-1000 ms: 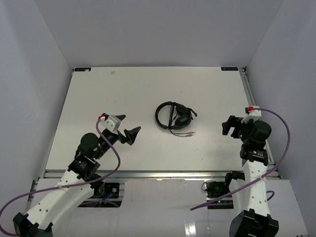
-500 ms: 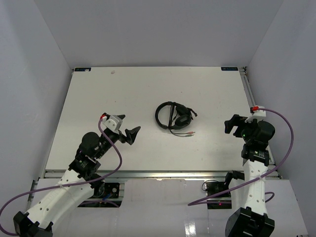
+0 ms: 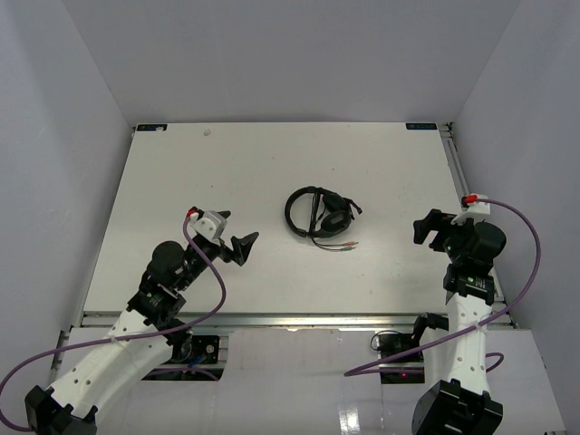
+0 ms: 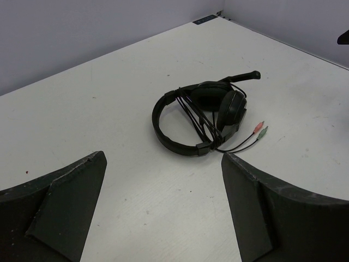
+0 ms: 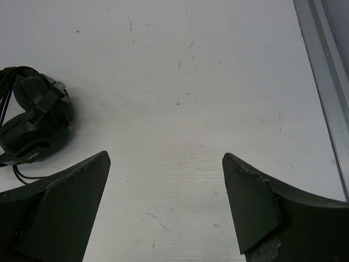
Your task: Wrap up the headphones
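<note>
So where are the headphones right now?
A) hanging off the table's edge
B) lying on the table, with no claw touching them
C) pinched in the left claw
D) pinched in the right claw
B: the headphones lie on the table between the left gripper and the right gripper, both open and well apart from them.

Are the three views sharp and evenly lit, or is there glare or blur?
Top view: sharp, even light, headphones small. Left wrist view: headphones sharp with soft shadow. Right wrist view: headphones cut off at left edge, dark, little detail.
</note>
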Robot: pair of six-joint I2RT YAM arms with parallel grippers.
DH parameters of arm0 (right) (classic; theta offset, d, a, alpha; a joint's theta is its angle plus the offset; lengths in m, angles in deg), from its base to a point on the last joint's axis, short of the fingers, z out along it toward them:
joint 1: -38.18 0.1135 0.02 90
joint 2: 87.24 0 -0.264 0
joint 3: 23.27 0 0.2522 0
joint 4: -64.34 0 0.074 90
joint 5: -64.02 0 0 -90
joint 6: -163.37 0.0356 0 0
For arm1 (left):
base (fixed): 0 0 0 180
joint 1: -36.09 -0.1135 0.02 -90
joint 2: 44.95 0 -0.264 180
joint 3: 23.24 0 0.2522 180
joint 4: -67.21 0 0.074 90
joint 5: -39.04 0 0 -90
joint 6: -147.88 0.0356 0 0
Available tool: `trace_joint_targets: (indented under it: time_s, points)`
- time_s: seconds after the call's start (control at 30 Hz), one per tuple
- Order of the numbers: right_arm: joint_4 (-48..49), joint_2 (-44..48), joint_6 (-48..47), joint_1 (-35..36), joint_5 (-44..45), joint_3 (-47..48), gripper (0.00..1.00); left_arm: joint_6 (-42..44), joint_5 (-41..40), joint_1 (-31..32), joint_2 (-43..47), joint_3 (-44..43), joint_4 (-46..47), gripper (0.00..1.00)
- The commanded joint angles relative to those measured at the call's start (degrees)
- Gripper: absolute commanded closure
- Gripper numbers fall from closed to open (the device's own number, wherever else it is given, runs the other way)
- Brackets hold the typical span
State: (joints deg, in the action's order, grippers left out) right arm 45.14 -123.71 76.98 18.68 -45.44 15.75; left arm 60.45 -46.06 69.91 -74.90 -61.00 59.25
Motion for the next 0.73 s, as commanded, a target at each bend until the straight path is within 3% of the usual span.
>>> trace_joint_targets:
  time_s: [0.0,0.7]
  points:
    - [2.7,0.3,0.8,-0.6,-0.4,0.4,0.1,0.4,0.4,-0.2,0.3,0.3,0.2,0.02]
    - [2.2,2.4,1.7,-1.7,-0.2,0.5,0.1,0.6,1.3,-0.2,0.5,-0.1,-0.6,0.02]
